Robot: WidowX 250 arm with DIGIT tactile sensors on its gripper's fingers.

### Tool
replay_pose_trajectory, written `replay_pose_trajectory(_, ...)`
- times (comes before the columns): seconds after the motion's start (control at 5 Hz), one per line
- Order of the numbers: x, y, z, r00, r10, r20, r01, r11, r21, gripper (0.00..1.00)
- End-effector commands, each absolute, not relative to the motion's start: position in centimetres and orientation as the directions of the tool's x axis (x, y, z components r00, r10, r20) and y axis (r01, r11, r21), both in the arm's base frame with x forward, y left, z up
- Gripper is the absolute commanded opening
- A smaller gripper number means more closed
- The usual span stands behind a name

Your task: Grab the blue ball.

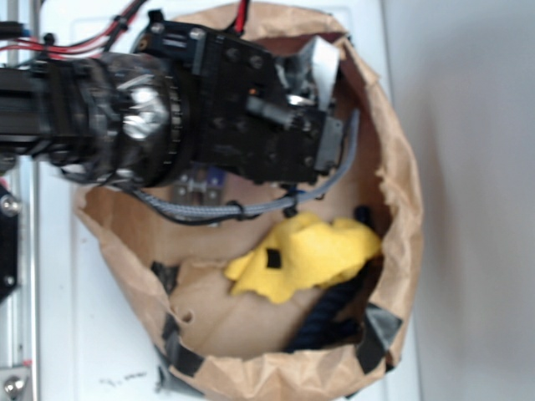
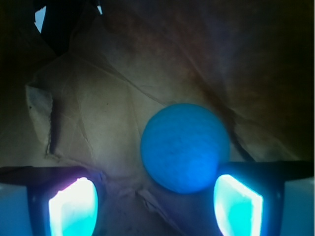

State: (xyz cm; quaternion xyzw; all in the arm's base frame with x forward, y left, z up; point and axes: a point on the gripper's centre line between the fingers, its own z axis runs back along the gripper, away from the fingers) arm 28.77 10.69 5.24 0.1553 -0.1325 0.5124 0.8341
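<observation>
Blue ball (image 2: pixel 184 147): a small sphere, teal-blue, matte, with a faintly textured skin, seen only in the wrist view. It is lit brightly from the lower side and shaded along its upper right edge. It is found on the crumpled brown paper floor of the bag, ahead of the jaws and set toward the right-hand finger, whose pad (image 2: pixel 237 205) lies just beside the ball's lower right edge; whether the two touch cannot be told. In the exterior view the ball is hidden beneath the arm.

Gripper (image 2: pixel 155 206): two black fingers with pale, glowing pads are seen at the bottom of the wrist view, held well apart. The jaws are spread wide and nothing is gripped between them.

Paper bag (image 1: pixel 401 209): brown, with its rim rolled down and torn in places, patched with dark tape along the lower edge. It rests on a white surface (image 1: pixel 109 334). The bag's creased wall is seen rising behind the ball.

Robot arm (image 1: pixel 167 109): black, with red wires and a grey braided cable (image 1: pixel 251 209), reaching in from the left and covering the upper part of the bag's interior.

Yellow cloth (image 1: pixel 309 251): crumpled, with a small black tag, lying in the middle of the bag, below the arm.

Dark rope (image 1: pixel 322 322): twisted, lying partly beneath the cloth toward the lower right wall.

Grey metal piece (image 1: pixel 196 190): partly visible under the arm; detail unclear.

Markings: no legible writing is seen.
</observation>
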Motion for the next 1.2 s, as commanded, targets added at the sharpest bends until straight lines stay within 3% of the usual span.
replay_pose_trajectory(0.0, 28.0, 13.4, 6.0, 0.394, 0.81, 0.433, -0.918, 0.373, 0.137, 1.0)
replay_pose_trajectory(0.2, 27.8, 13.5, 5.2, 0.427, 0.787, 0.445, -0.904, 0.391, 0.175, 1.0)
replay_pose_trajectory(0.4, 28.0, 13.2, 5.0, 0.446, 0.77, 0.457, -0.894, 0.407, 0.187, 0.17)
replay_pose_trajectory(0.6, 28.1, 12.6, 5.1, 0.466, 0.745, 0.478, -0.883, 0.429, 0.191, 0.0)
replay_pose_trajectory(1.0, 28.0, 11.6, 5.8, 0.506, 0.707, 0.495, -0.856, 0.48, 0.19, 0.0)
